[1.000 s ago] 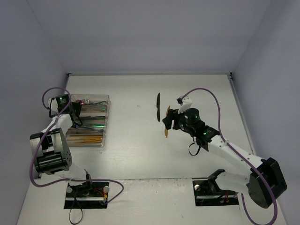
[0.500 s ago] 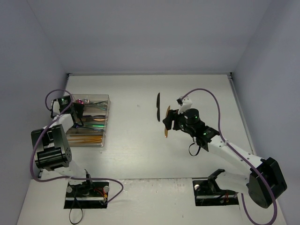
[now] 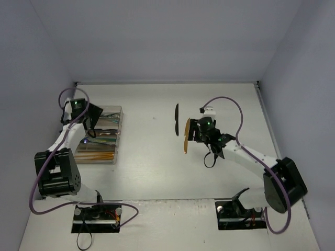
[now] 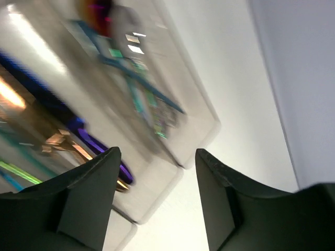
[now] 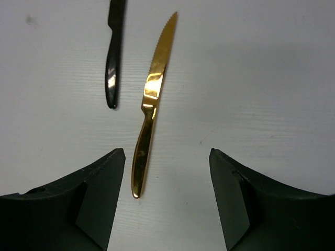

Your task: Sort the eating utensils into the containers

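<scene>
On the table [image 3: 157,172], toward its left side, the tray [image 3: 118,137] already holds many coloured utensils lying along its compartments, though the left wrist view of it is blurred. The left gripper [image 4: 157,157] hovers over the tray's far corner, fingers apart with nothing between them. If a finger dips low there, it could catch the tray wall and shove or tip the light plastic, spilling what is sorted.

The right gripper [image 5: 167,157] hangs above the gold knife [image 5: 152,99], fingers wide on either side of its handle and not touching it. That knife lies flat and thin, so a closing pinch may skate off it or spin it. The black knife [image 5: 112,63] lies just beside the gold one without touching it, and the finger nearer it could knock it on the way down.

No brand, label or writing can be read.
</scene>
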You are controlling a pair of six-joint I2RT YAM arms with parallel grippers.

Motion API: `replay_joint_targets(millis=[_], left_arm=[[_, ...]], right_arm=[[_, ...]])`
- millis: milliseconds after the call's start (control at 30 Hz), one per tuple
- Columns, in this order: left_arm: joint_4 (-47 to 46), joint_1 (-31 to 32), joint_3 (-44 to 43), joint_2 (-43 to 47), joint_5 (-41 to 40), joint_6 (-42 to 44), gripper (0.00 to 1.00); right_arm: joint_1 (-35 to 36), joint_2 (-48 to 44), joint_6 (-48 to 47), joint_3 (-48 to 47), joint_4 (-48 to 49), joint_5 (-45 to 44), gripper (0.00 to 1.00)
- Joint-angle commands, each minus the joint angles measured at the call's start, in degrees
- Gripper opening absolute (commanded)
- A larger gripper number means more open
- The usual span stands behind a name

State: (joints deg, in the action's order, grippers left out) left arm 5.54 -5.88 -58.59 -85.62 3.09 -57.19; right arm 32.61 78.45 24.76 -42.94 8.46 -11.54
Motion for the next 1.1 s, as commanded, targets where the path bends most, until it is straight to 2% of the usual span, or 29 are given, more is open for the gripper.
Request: replay_joint_targets(millis=[0, 100, 167, 367, 600, 933, 1067], left_arm=[[8.45, 9.46, -8.03, 5.63, -2.56, 20.57, 0.65], [10.54, 14.52, -8.72, 7.68, -2.56, 27.65, 0.67], [13.03, 16.52, -8.70, 9.02, -2.56, 32.50, 0.79], [17.57, 18.89, -6.72, 13.32, -1.99, 37.19, 0.79], [17.42, 18.98, -2.51, 16.05, -4.38, 39.11, 0.79], [18.88, 18.80, -4.35, 12.94, -3.09, 39.17, 0.79], [18.89, 18.85, -4.29, 13.29, -3.09, 39.26, 0.79]], right_arm=[[-0.09, 7.19, 3.74, -6.84, -2.02, -2.90, 0.63], [-0.09, 10.99, 4.49, -8.62, -2.39, -2.45, 0.63], [-0.09, 13.00, 5.09, -10.37, -2.71, -2.44, 0.63], [0.37, 19.12, 5.82, -13.98, -4.61, -2.74, 0.60], [1.01, 24.02, 6.40, -17.40, -7.59, -4.20, 0.55], [3.76, 29.25, 7.94, -20.01, -13.27, -6.44, 0.38], [2.89, 30.25, 9.44, -18.93, -13.21, -3.12, 0.25]])
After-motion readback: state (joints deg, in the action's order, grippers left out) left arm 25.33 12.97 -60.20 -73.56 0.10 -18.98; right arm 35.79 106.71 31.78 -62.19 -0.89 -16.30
